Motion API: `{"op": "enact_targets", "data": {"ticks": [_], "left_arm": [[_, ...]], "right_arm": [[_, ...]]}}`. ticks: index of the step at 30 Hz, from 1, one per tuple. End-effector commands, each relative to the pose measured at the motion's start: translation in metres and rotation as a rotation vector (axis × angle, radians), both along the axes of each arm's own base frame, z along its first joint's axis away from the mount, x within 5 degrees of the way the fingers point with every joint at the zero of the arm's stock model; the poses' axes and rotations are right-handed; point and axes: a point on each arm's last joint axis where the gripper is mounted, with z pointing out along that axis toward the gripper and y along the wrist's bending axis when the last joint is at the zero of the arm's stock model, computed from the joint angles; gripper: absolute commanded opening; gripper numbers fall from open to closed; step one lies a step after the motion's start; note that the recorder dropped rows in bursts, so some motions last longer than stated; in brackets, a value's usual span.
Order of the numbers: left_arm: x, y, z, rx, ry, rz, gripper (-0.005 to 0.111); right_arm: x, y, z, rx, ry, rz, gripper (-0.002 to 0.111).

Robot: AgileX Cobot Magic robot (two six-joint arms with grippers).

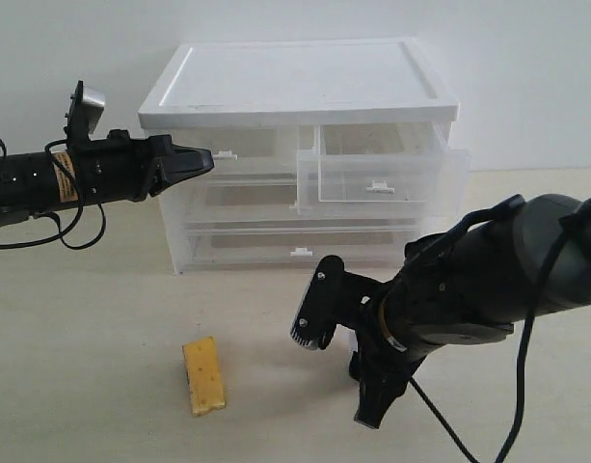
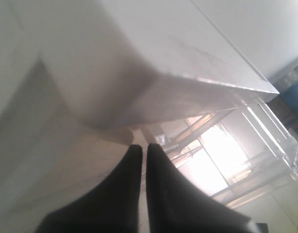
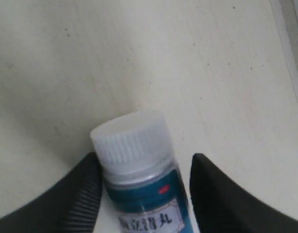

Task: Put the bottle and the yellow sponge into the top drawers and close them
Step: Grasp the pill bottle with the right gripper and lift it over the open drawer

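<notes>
plain white wall [image 1: 526, 58], pale beige tabletop [image 1: 83, 318]

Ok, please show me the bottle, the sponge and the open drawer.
bottle [image 3: 141, 177]: right wrist view, just under the cap.
sponge [image 1: 203, 376]: exterior view, middle of its top face.
open drawer [image 1: 372, 166]: exterior view, its clear front wall.

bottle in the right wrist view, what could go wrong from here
1. The bottle sits at a slant between the open fingers of the right gripper, close to both, so closing may twist it instead of gripping it squarely.
2. The left gripper is shut beside the closed top left drawer and its small tab handle; it could slip off that tab.
</notes>
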Motion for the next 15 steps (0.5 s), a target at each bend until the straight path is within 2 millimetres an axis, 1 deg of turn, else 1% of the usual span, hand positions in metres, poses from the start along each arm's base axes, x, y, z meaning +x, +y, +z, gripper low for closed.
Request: {"op": "enact_targets", "data": {"ticks": [1,2,5,6,8,10,12,14,15], "left_arm": [[0.012,0.008,-0.001,0.0,0.031,0.137,0.004],[0.012,0.008,-0.001,0.0,0.031,0.137,0.004],[0.012,0.008,-0.001,0.0,0.031,0.137,0.004],[0.012,0.008,-0.001,0.0,0.031,0.137,0.004],[0.012,0.008,-0.001,0.0,0.031,0.137,0.004],[0.012,0.008,-0.001,0.002,0.028,0.136,0.004],[0.012,0.008,-0.001,0.002,0.028,0.136,0.004],[0.012,0.008,-0.001,0.002,0.028,0.136,0.004],[0.012,0.008,-0.001,0.002,0.028,0.136,0.004]], "right_arm": [[0.0,-0.004,-0.006,-0.048,0.015,-0.012,0.016],[0.0,-0.004,-0.006,-0.048,0.015,-0.012,0.0],[-0.001,-0.003,0.002,-0.017,0.005,-0.028,0.0],[-0.001,-0.003,0.008,-0.003,-0.005,-0.034,0.0],[-0.006,0.001,0.029,0.04,-0.046,-0.024,0.0],[-0.021,0.014,0.056,0.083,-0.106,0.048,0.0],[-0.036,0.025,0.076,0.112,-0.152,0.125,0.0],[-0.049,0.032,0.094,0.149,-0.195,0.183,0.0],[-0.055,0.035,0.106,0.183,-0.224,0.213,0.0]]}}
